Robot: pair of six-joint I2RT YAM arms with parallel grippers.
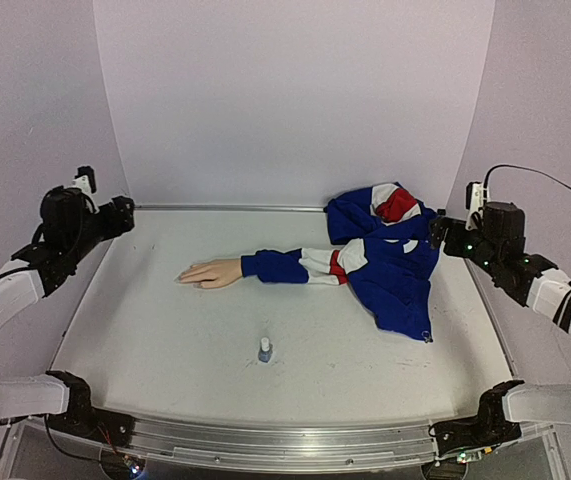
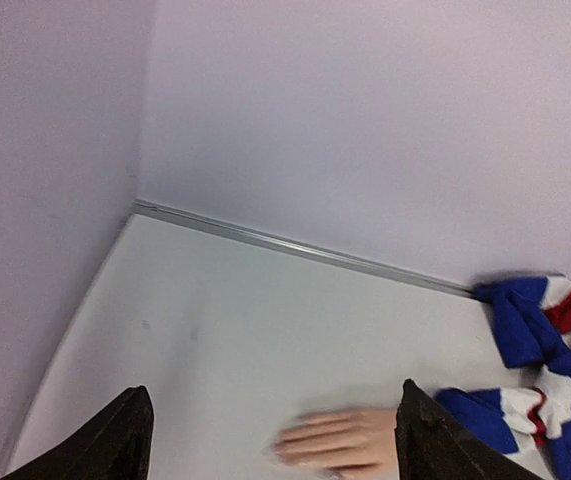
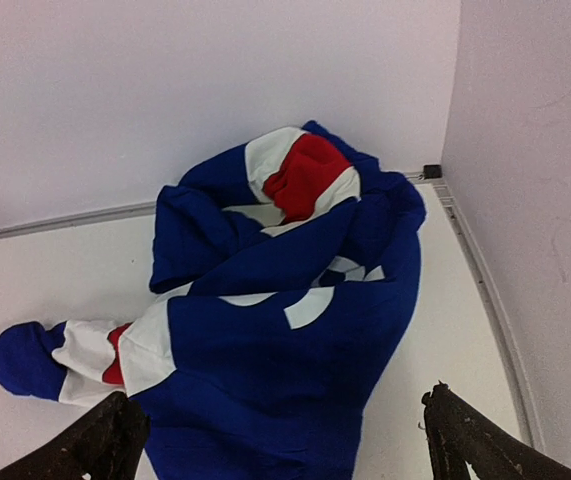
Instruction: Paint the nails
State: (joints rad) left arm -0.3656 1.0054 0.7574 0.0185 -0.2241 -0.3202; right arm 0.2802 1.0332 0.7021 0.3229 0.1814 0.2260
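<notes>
A pale flesh-coloured mannequin hand (image 1: 210,273) lies flat on the white table, fingers pointing left, its wrist in a blue sleeve cuff (image 1: 265,265). Its nails are too small to make out. It also shows blurred in the left wrist view (image 2: 340,441). A small clear bottle (image 1: 264,349) with a pale cap stands upright near the table's front. My left gripper (image 1: 123,215) is open and empty, raised at the far left. My right gripper (image 1: 437,232) is open and empty, raised at the far right above the garment.
A blue, white and red jacket (image 1: 390,255) lies bunched at the back right, its sleeve running to the hand; it fills the right wrist view (image 3: 285,330). Lilac walls (image 1: 295,100) enclose the table on three sides. A metal rail (image 1: 285,440) runs along the front edge.
</notes>
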